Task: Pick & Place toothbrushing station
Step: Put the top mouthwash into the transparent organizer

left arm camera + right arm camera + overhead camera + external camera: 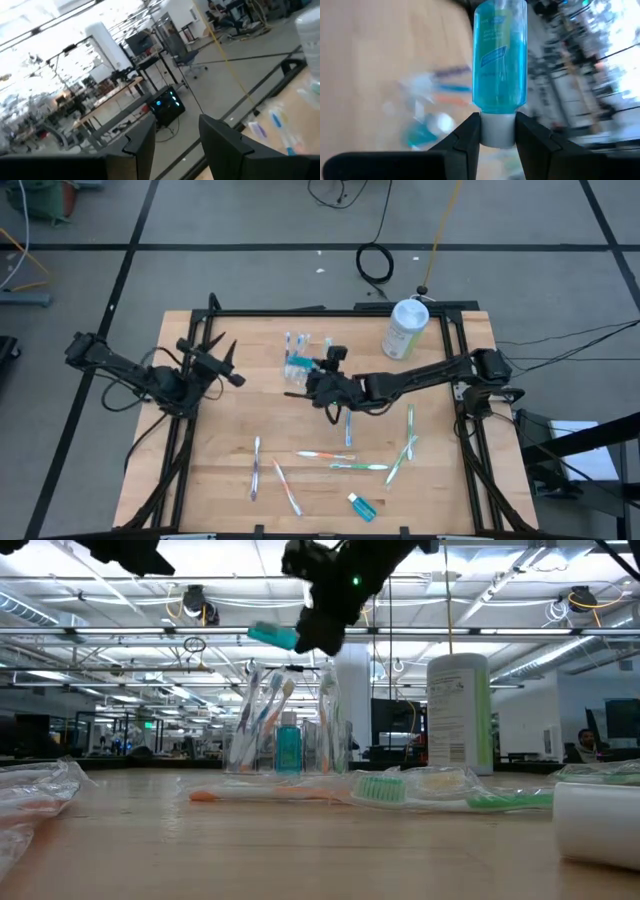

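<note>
Right wrist view: right gripper [497, 131] clamps blue bottle [499, 55] above toothbrushing station [305, 360]; canister [405, 328] nearby.

Overhead view straight down, table-level view across, both sharing table [230, 470]

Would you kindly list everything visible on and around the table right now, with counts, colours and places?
Toothbrushing station: one, clear plastic, rear centre of the table, holding toothbrushes and a blue bottle.
Held bottle: one, blue with a white cap, above the table beside the station.
Loose toothbrushes: about seven, white, green, orange and blue, scattered over the front half.
Small bottle: one, blue, lying near the front edge.
Canister: one, white and green, upright at the rear right.
Table: one, wood, black frame.
Right claw: shut on the bottle's white cap, by the station.
Left claw: open, empty, over the table's left side.
</note>
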